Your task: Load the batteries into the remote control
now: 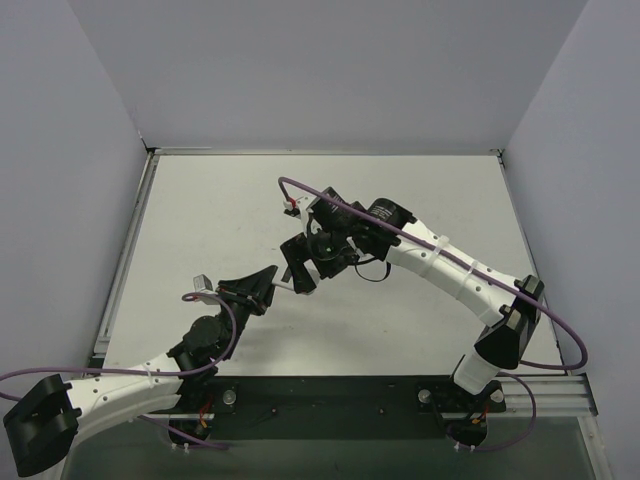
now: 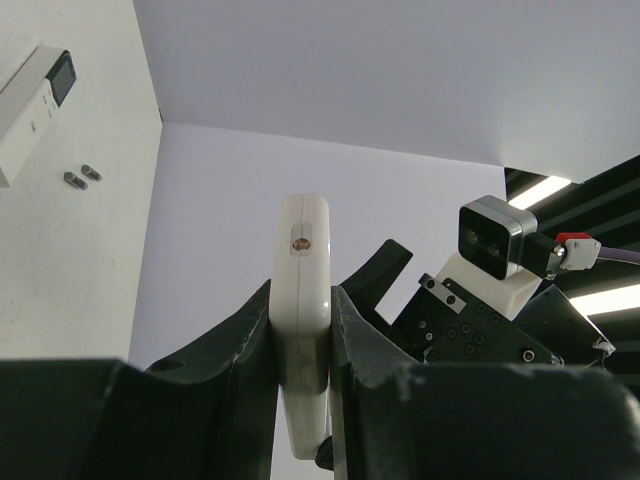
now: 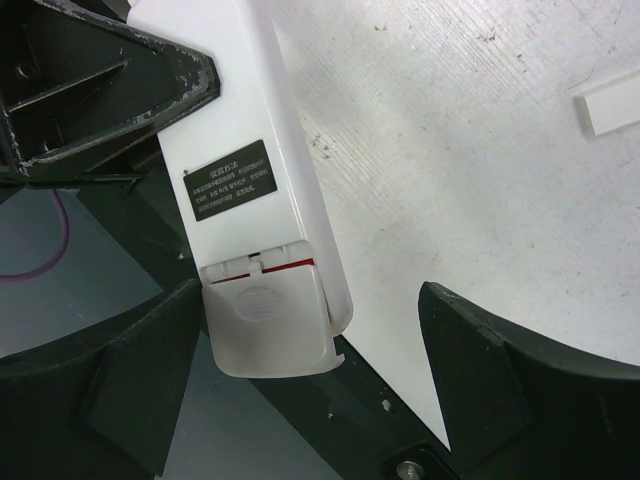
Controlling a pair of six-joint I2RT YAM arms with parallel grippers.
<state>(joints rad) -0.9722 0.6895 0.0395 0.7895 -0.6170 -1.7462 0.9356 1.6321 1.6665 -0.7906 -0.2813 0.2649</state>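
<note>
Over the white worktop (image 1: 200, 220), the left end effector (image 2: 302, 310) clamps the remote control (image 3: 235, 110), the right end effector (image 3: 310, 340) gaping apart astride its end.

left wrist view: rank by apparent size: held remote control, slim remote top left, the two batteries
1. remote control: largest, but it is nearest the camera, which inflates it.
2. slim remote: smaller, farther off, and partly cut by the frame edge.
3. batteries: smallest by far; the two look alike, so I am not ranking them against each other.
</note>
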